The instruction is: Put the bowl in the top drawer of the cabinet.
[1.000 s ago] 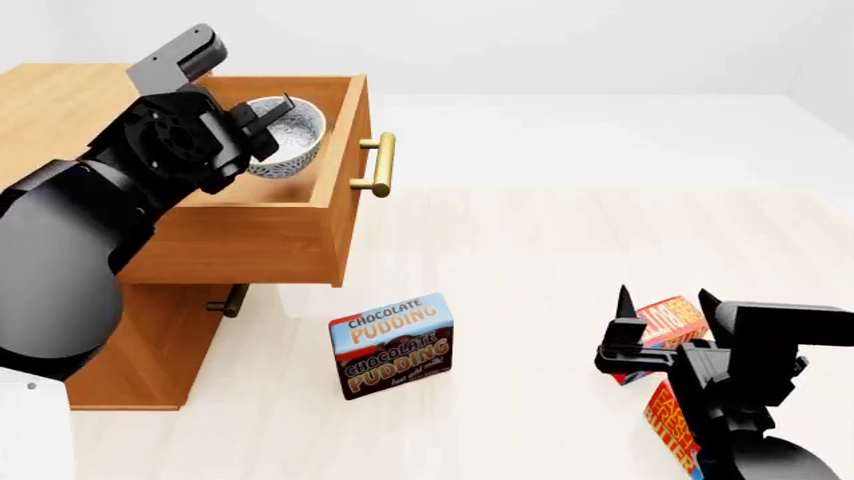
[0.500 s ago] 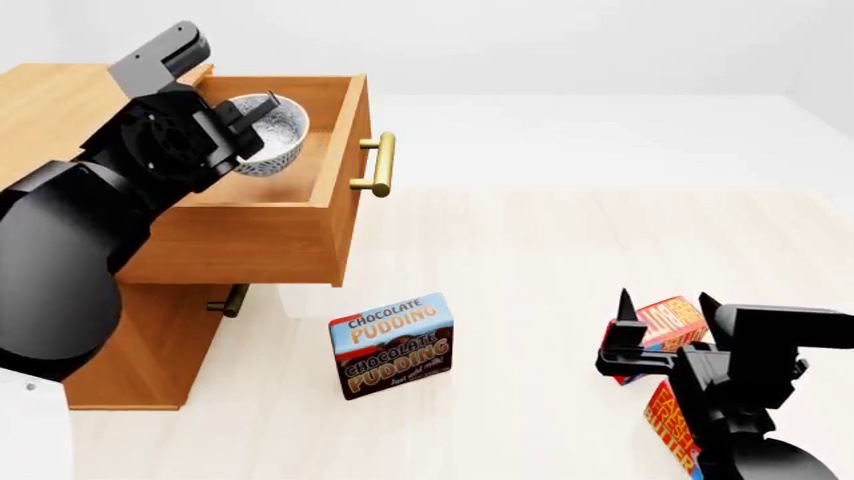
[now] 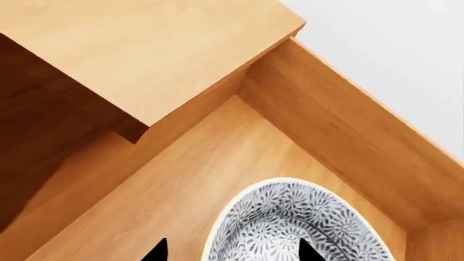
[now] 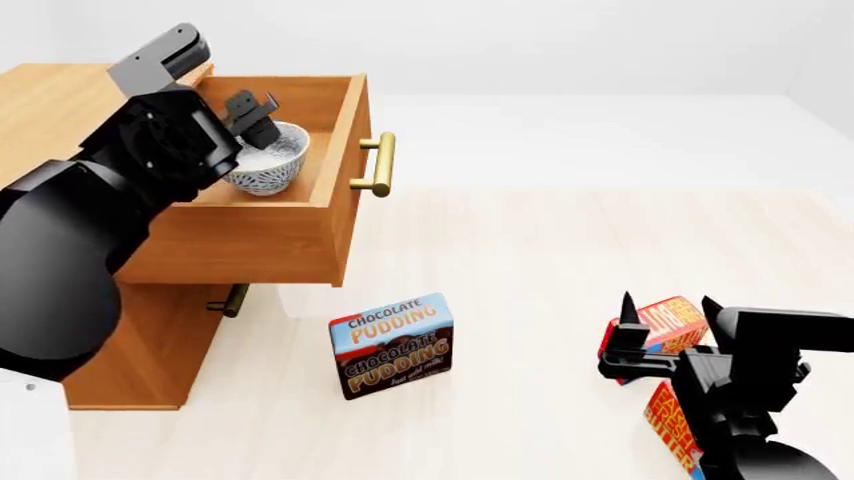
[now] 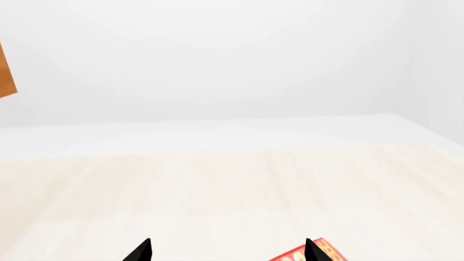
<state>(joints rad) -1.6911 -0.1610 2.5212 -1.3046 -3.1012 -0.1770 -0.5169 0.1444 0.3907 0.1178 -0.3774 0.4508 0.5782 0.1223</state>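
At upper left of the head view, the bowl (image 4: pixel 271 160) sits on the floor of the open top drawer (image 4: pixel 334 215) of the cabinet (image 4: pixel 54 100), so placing looks done; retreating remains, perhaps shutting the drawer. Just above it the left gripper (image 4: pixel 251 120) hangs spread, fingertips straddling the rim without gripping. At lower right, the right gripper (image 4: pixel 667 325) idles open, empty, beside a red box (image 4: pixel 667 320).

Left arm (image 4: pixel 80 230): glossy black, rounded casing, grey block on top | Right arm (image 4: pixel 747 400): black, angular, pointed fingertips
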